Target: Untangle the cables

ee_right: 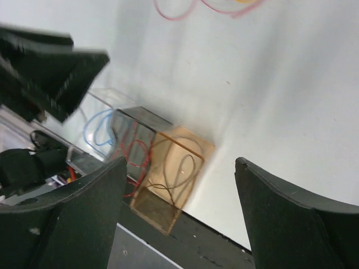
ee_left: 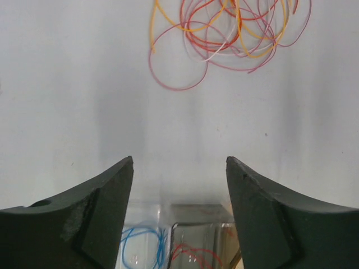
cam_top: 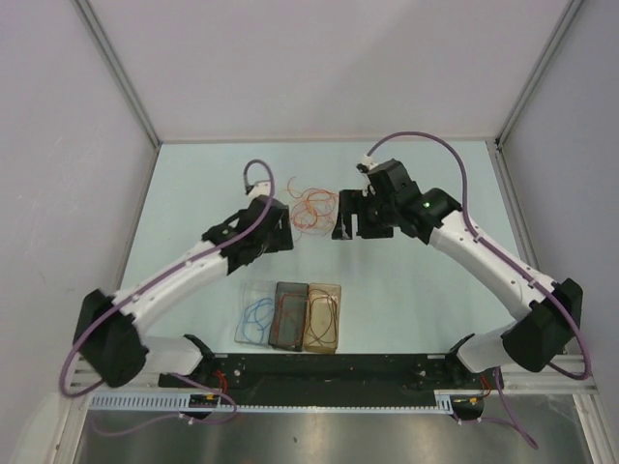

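Your left pincer (ee_left: 179, 160) and right pincer (ee_right: 180, 162) are both released, so nip the cables (ee_left: 224, 33) by that loose pink loop (ee_left: 179, 89), not the knotted middle.

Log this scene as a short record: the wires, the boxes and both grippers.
left gripper: jaws open, empty
right gripper: jaws open, empty
tangle of thin red, orange and pale wires: lying between both grippers, held by neither
clear plastic box: blue wire inside
smoky dark box: red wire inside
amber box: dark brown wire inside
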